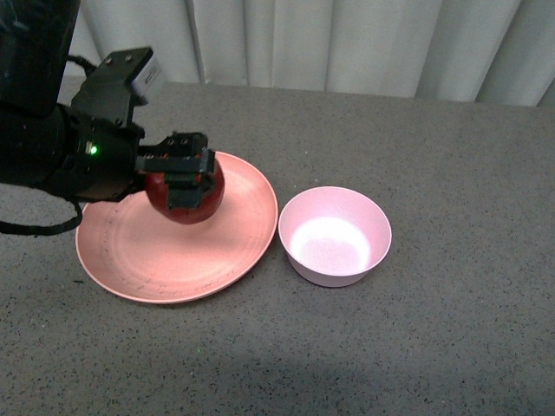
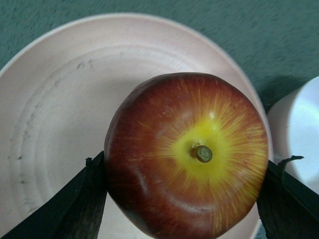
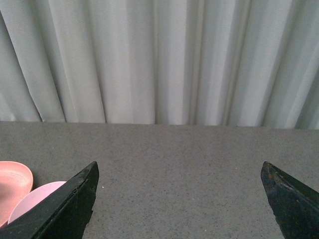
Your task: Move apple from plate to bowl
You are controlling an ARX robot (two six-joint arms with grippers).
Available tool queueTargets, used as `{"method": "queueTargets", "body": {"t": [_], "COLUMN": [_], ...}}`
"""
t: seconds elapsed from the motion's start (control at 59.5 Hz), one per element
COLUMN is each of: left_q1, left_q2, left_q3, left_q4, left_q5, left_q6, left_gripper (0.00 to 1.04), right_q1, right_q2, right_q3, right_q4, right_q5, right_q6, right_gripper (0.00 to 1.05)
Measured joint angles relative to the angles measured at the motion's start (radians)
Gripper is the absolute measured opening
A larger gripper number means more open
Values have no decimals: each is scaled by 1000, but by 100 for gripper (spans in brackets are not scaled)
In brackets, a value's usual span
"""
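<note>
Left claw (image 1: 183, 180) around apple (image 2: 187, 154), stem (image 2: 202, 153) visible from wrist only.

Here we are in what looks like a robotics lab, at a test bench. Across the top of the front view hangs a white pleated curtain (image 1: 347, 43), a plain backdrop (it fills the upper half of the right wrist view too). Below it a grey speckled table (image 1: 451, 347) takes up the rest of the frame. At the left edge is a black robot arm (image 1: 43, 147), its green light (image 1: 93, 150) glowing. Mid-frame sit the props: a plate (image 1: 147, 260), a bowl (image 1: 334, 273) and an apple (image 1: 215, 192).
</note>
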Motion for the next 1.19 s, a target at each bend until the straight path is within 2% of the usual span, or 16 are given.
{"method": "queueTargets", "body": {"t": [0.101,0.118,0.387,0.807,1.193], "left_q1": [-41,-152,-243,-327,-339], "left_q2": [-26,-23,22,109,175], "left_q3": [25,75,123,153,182], "left_q4": [-5,-18,-26,-18,-12], "left_q5": [2,3,3,-16,-19], "left_q6": [-1,-20,-29,-33,-32], "left_gripper": [74,74,74,74,74], "right_q1": [0,0,0,0,0], "right_q2": [0,0,0,0,0], "right_q3": [0,0,0,0,0], "right_q4": [0,0,0,0,0], "right_q5": [0,0,0,0,0], "right_q6": [0,0,0,0,0], "right_gripper": [95,95,95,95,95]}}
